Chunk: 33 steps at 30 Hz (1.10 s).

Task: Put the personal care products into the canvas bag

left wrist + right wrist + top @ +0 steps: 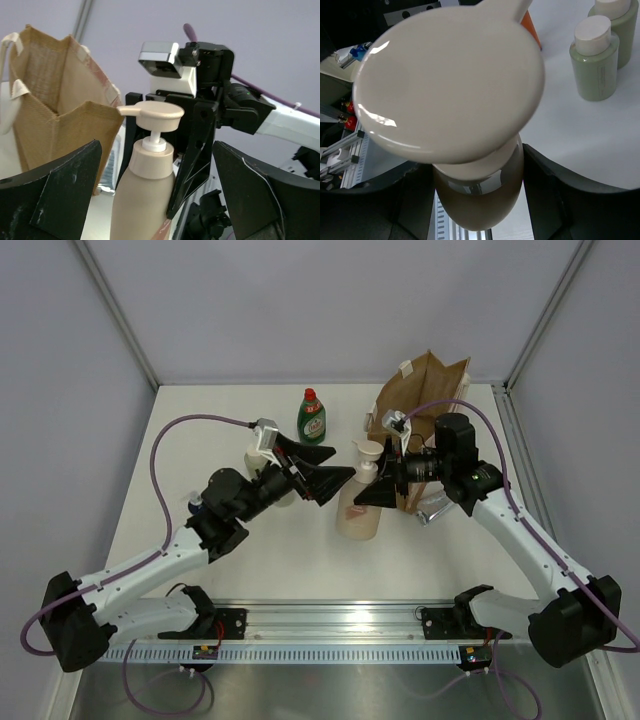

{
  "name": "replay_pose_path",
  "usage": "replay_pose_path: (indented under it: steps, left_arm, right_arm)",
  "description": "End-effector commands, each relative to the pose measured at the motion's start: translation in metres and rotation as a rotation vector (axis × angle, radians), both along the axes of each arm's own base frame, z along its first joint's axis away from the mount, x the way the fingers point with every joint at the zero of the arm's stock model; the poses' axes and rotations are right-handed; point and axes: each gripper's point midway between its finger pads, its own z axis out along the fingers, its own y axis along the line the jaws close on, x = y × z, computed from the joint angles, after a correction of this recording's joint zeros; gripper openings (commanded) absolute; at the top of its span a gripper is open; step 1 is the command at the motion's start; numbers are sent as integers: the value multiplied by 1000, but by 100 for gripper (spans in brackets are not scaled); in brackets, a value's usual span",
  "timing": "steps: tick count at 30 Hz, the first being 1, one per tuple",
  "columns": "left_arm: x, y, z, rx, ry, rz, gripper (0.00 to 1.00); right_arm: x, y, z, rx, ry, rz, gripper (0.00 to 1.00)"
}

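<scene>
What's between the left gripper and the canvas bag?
The beige pump bottle, with the right gripper shut on it. Top view shows it standing between the open left gripper and the canvas bag.

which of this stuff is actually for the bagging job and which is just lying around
For the job: canvas bag, beige pump bottle, dark green bottle, two pale bottles, silver tube, small orange item.
Just there: purple cables, metal rail.

One canvas bag [440, 380], one beige bottle [360, 515], one green bottle [312, 420], two pale bottles [594, 60] [616, 22] — one silver tube [433, 510]
</scene>
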Motion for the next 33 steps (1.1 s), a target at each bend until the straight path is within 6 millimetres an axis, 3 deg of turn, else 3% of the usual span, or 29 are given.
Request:
replay_pose_path:
  steps: [1, 6, 13, 14, 18, 24, 25, 26, 27, 29, 30, 33]
  left_arm:
    - [10, 7, 6, 33, -32, 79, 98]
    - [12, 19, -3, 113, -47, 133, 98]
    - [0, 53, -43, 282, -14, 198, 99]
    - [-6, 61, -39, 273, -30, 202, 99]
    - [-14, 83, -60, 307, -5, 244, 99]
    - [-22, 111, -87, 385, 51, 302, 99]
    - [-25, 116, -90, 395, 58, 307, 99]
    - [-25, 120, -94, 404, 66, 321, 99]
    - [-26, 122, -98, 413, 74, 326, 99]
    - [-28, 129, -104, 427, 86, 341, 99]
    - [-28, 131, -107, 433, 94, 346, 99]
    - [-29, 139, -112, 449, 112, 371, 99]
  right_arm:
    - [3, 0, 38, 89, -83, 29, 0]
    - [18, -9, 66, 120, -103, -20, 0]
    - [52, -30, 111, 151, -130, -126, 0]
    - [60, -32, 113, 153, -129, -137, 0]
    - [85, -46, 144, 180, -134, -201, 0]
    - [142, -79, 170, 193, -172, -354, 0]
    - [150, -85, 172, 193, -171, -379, 0]
    - [172, -102, 167, 189, -153, -440, 0]
    - [180, -110, 175, 193, -169, -468, 0]
    - [204, -130, 165, 177, -142, -539, 0]
    - [214, -138, 169, 165, -185, -577, 0]
    - [239, -157, 146, 74, -215, -672, 0]
